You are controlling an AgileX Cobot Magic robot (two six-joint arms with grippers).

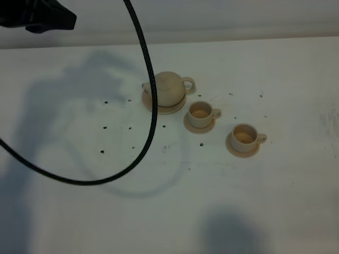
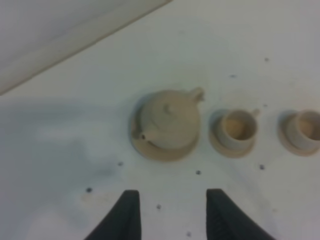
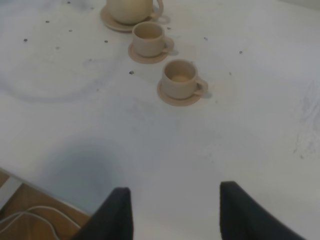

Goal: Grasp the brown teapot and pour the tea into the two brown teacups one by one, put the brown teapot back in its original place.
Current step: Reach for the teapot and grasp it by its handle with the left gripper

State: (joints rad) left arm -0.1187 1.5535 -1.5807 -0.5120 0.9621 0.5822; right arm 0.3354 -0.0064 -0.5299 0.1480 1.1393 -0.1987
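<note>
Exterior high view, we list: brown teapot (image 1: 168, 89), upper centre of frame, lidded, spout to the left, seated on its wide saucer plate (image 1: 159, 109). First teacup (image 1: 200, 113) sits just lower right of the teapot and second teacup (image 1: 244, 136) further lower right, each on its own small saucer. A pale surface (image 1: 265, 201) carries all. A black cable (image 1: 152, 116) loops across the left half. Left jaws: released, empty, short of the teapot. Right jaws: released, empty, well apart from the cups.

Both jaws apart, seemingly empty.
</note>
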